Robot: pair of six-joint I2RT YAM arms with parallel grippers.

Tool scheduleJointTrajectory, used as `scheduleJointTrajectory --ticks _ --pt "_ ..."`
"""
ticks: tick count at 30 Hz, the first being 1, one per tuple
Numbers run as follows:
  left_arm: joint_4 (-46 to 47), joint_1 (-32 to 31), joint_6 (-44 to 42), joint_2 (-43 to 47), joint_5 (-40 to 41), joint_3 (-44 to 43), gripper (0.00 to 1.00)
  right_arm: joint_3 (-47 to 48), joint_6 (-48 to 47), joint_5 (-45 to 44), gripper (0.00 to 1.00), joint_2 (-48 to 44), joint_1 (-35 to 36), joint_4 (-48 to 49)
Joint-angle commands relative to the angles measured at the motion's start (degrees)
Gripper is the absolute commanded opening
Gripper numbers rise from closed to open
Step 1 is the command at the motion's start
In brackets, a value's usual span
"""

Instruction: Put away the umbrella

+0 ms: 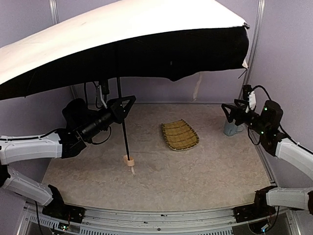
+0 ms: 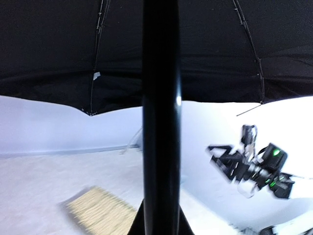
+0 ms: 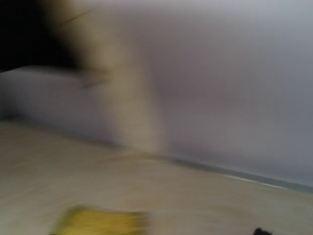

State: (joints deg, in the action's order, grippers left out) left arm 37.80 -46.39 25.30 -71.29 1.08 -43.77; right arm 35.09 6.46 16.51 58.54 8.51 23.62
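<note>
Across the top of the overhead view sprawls the umbrella point(image 1: 122, 29), fully open, cream on the outside and black underneath, its canopy tipped so the left edge hangs low and the right edge rides high. Down from the middle drops the thin black shaft point(image 1: 123, 132), close to upright with a slight lean, and its tan handle point(image 1: 128, 160) hangs above the table point(image 1: 205, 181) just left of centre, a short strap trailing toward the bottom of the frame. The long axis runs top to bottom in the picture, and that is what the coming move turns on, I'd judge. Clamped on that shaft partway up, under the canopy, is the left gripper point(image 1: 120, 108), jaws narrowed right onto it; the left wrist view confirms it, the black pole filling the middle of the frame with ribs fanning out above. Over at the right edge the right gripper point(image 1: 233, 110) hangs well apart from the umbrella, pointing toward frame centre. Its wrist picture is pure blur, but its jaws are wide open. The left arm is plainly the nearer, already on the shaft; the right would have to travel leftward across the frame to reach the shaft or the ribs. Between the two, right of the handle and clear of it, lies the straw-yellow basket tray point(image 1: 180, 134). Nothing is folded yet, so putting it away has barely begun, by my reckoning.
</note>
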Motion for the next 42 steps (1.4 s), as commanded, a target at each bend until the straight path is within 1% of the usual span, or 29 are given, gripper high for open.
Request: scheduleJointTrajectory --ticks 1,3,5,7,10,13,16,18,21,26,31,32,33,35,37,42 --pt "9.2 1.6 4.6 -3.5 -11.2 -6.5 0.00 1.9 -0.1 17.6 0.82 -5.6 7.9 -4.5" --pt "9.4 1.7 5.4 -5.7 -12.8 -8.4 0.00 2.0 1.0 20.7 0.80 -5.6 13.3 -0.3" --pt "9.8 1.6 5.9 -7.9 -14.7 -10.0 0.00 3.0 1.9 22.0 0.80 -3.5 19.4 4.3" --pt "9.6 1.2 6.2 -10.2 -16.1 -11.7 0.00 6.9 4.0 23.2 0.80 0.1 23.7 8.1" --pt "10.1 0.6 6.5 -12.1 -16.7 -12.3 0.00 13.5 9.2 21.0 0.77 7.1 28.1 13.5" --pt "10.2 0.2 7.0 -13.6 -17.9 -12.9 0.00 22.4 12.7 19.8 0.76 14.1 30.7 12.9" --pt "11.2 -0.6 7.3 -14.3 -19.2 -12.4 0.00 31.8 16.9 18.6 0.76 20.6 32.2 11.3" --pt "12.1 -1.3 6.6 -14.5 -19.4 -11.8 0.00 35.1 20.4 15.0 0.76 23.5 32.8 10.5" --pt "12.4 -2.4 5.7 -15.2 -19.9 -11.9 0.00 37.3 25.3 10.2 0.74 27.3 33.6 11.7" --pt "12.4 -3.4 4.2 -17.1 -22.3 -12.5 0.00 42.6 30.0 10.6 0.73 32.5 34.0 11.0" --pt "13.4 -3.5 5.6 -20.0 -24.6 -13.4 0.00 43.8 30.4 11.9 0.75 34.5 35.3 13.4" --pt "13.4 -3.5 5.8 -20.6 -24.9 -13.6 0.00 43.8 30.6 11.7 0.74 34.8 35.4 13.6" --pt "13.5 -3.6 6.2 -21.0 -25.1 -14.0 0.00 43.9 30.8 11.8 0.71 35.1 35.5 13.5" --pt "14.3 -3.5 6.3 -21.3 -24.9 -13.8 0.00 44.4 31.1 11.3 0.61 35.7 35.5 12.5" --pt "14.7 -3.5 5.9 -21.1 -25.3 -13.4 0.00 44.1 31.3 10.5 0.55 35.9 35.5 12.2" --pt "12.7 -3.7 3.5 -20.6 -27.8 -13.7 0.00 45.0 30.7 10.4 0.50 36.4 35.5 11.1"
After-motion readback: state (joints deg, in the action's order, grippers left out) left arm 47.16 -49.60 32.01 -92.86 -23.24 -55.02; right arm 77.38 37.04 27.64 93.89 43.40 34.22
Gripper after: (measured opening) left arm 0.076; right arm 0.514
